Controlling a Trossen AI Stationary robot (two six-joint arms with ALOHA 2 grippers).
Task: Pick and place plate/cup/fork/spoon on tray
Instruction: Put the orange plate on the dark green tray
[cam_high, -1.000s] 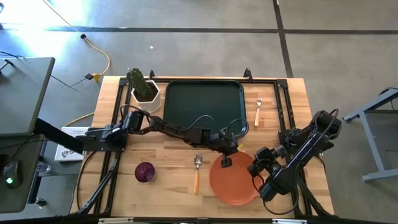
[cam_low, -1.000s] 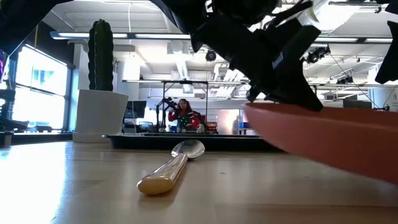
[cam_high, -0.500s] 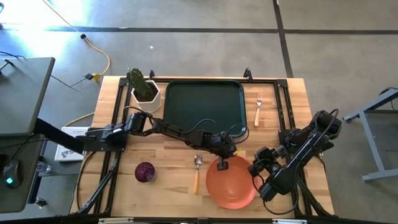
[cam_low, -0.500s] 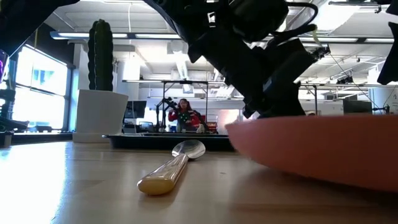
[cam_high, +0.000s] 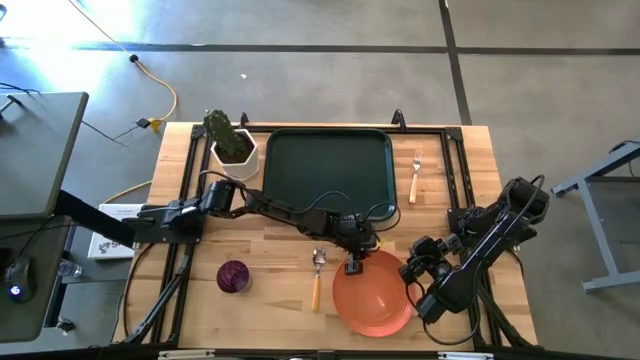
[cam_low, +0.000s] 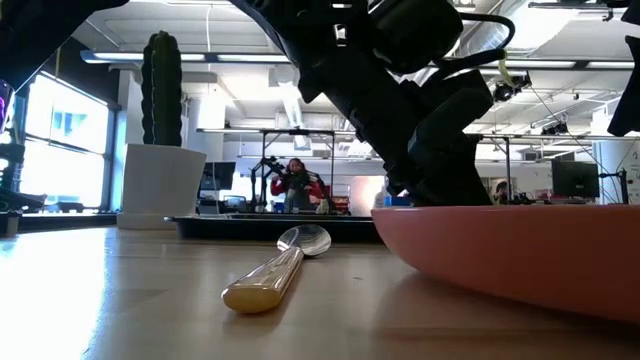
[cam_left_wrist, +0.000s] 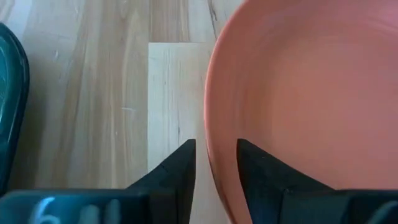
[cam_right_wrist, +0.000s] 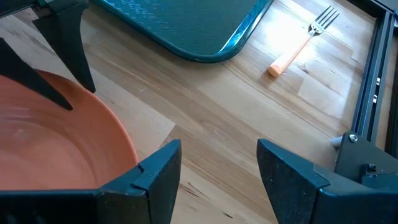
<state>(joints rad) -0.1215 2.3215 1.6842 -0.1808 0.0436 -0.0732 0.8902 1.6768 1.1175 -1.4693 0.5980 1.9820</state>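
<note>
The orange plate (cam_high: 375, 295) lies flat on the table near the front, right of centre. My left gripper (cam_high: 353, 264) stands open at its far-left rim (cam_left_wrist: 211, 149), one finger outside the plate and one over its inside. My right gripper (cam_right_wrist: 217, 168) hangs open above the table just right of the plate (cam_right_wrist: 56, 137), holding nothing. The spoon (cam_high: 317, 275) lies left of the plate and the purple cup (cam_high: 233, 277) farther left. The fork (cam_high: 415, 175) lies right of the green tray (cam_high: 328, 165). My left gripper comes slanting down from the table's far left, astride the plate's far-left rim (cam_left_wrist: 210, 134). Bare wood shows between the outer finger (cam_left_wrist: 183, 168) and the rim. Whether the inner finger (cam_left_wrist: 252, 165) touches the plate's inside, I cannot tell. The plate rests on the table.
A white pot with a cactus (cam_high: 233, 148) stands at the tray's far-left corner. Black frame rails (cam_high: 455, 170) run along the table's sides. Bare wood lies between the tray and the plate.
My left gripper has sunk toward the table with the plate's far-left rim. The plate, tilted with that rim raised a second ago, has come down and now lies level on the table, slightly farther left.
</note>
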